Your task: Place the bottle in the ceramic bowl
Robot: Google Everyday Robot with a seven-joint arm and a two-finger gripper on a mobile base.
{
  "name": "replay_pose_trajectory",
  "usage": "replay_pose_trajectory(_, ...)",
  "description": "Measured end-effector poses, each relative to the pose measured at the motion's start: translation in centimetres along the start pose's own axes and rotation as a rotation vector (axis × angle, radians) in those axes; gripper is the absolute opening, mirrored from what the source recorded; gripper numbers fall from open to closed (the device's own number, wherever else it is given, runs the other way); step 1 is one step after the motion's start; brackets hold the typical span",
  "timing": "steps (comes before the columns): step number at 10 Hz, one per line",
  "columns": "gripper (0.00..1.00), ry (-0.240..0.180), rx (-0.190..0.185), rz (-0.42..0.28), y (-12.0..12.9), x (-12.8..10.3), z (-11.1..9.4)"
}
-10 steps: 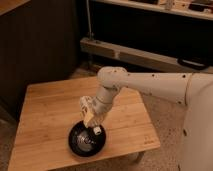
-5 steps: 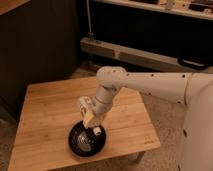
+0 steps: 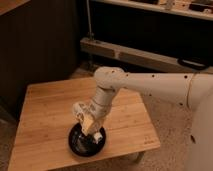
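Bottle [image 3: 88, 124]: camera view. Cream and slim, carried slightly higher than half a second back, now just above the ceramic bowl [image 3: 75, 146]. The bowl has not shifted: glossy black, near the front edge of the wooden table [image 3: 45, 107]. Gripper [image 3: 91, 131] hangs over the bowl's middle at the end of the white arm [image 3: 150, 85], which reaches in from the right. Fingers pinched narrow on the bottle, one on either side. It sits between them, tilted, lower end toward the bowl. Whether it touches the bowl's floor is hard to tell, probably not.
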Motion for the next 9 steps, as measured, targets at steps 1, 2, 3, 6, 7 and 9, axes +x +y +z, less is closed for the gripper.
replay_pose_trajectory(1, 0.00, 0.031, -0.008, -0.016, 0.1, 0.6, 0.3)
replay_pose_trajectory(2, 0.00, 0.104, -0.024, -0.052, 0.3, 1.1, 1.0)
replay_pose_trajectory(3, 0.00, 0.162, -0.035, -0.075, 0.5, 1.4, 1.5)
replay_pose_trajectory(6, 0.00, 0.277, -0.066, -0.153, 0.8, 2.0, 2.6)
replay_pose_trajectory(7, 0.00, 0.292, -0.065, -0.168, 0.9, 2.0, 2.8)
replay_pose_trajectory(9, 0.00, 0.329, -0.047, -0.177, 0.6, 2.4, 3.2)
